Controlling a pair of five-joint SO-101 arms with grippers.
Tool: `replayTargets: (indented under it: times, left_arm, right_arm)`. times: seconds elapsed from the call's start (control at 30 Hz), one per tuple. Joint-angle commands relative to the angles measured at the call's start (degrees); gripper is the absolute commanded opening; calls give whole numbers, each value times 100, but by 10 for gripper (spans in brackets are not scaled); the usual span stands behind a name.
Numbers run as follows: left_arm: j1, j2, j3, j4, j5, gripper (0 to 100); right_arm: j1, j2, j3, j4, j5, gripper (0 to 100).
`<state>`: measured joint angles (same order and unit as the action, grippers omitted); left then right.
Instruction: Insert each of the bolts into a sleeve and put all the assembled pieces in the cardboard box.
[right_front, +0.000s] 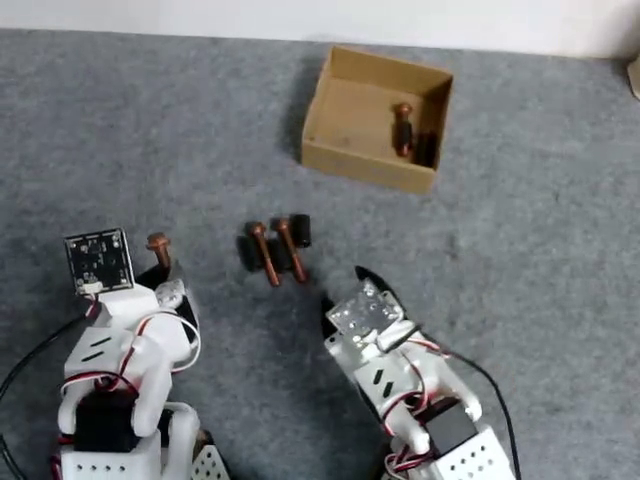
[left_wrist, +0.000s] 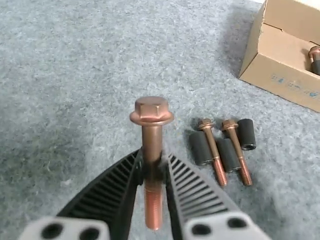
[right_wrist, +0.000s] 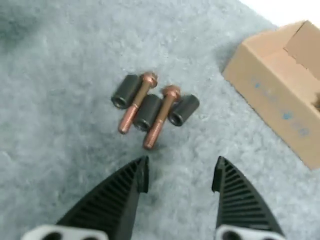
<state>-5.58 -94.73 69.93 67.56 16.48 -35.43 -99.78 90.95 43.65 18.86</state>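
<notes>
My left gripper (left_wrist: 152, 167) is shut on the shank of a copper bolt (left_wrist: 151, 135) and holds it above the carpet; it sits at the lower left of the high view (right_front: 163, 270). Two loose bolts (right_front: 277, 250) lie among three black sleeves (right_front: 299, 231) in mid-table. In the right wrist view those bolts (right_wrist: 161, 116) and sleeves (right_wrist: 148, 112) lie just ahead of my open, empty right gripper (right_wrist: 180, 175), which is at the lower middle of the high view (right_front: 348, 290). The cardboard box (right_front: 365, 165) stands at the back and holds a bolt in a sleeve (right_front: 404, 130).
Grey carpet covers the table. A white wall edge runs along the back. A small square circuit board (right_front: 99, 260) sits on the left arm. Open carpet lies between the cluster and the box, and to the far right.
</notes>
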Motion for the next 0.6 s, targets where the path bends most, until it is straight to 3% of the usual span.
replayTargets:
  times: [0.0,0.17,0.33,0.57]
  left_arm:
    - [-75,-40,-22,-176,-26,4]
    - [-75,-40,-31,-176,-26,4]
    - [-84,-40,-31,-176,-53,4]
    - [-84,-40,-13,-185,-62,4]
  right_arm:
    - [-57,1209,-1086,-330,-53,195]
    - [-154,4031,-2791,-760,-237,195]
    - [-312,6334,-4145,-1385,-1108,195]
    - [-347,8523,-4927,-2659,-2347,195]
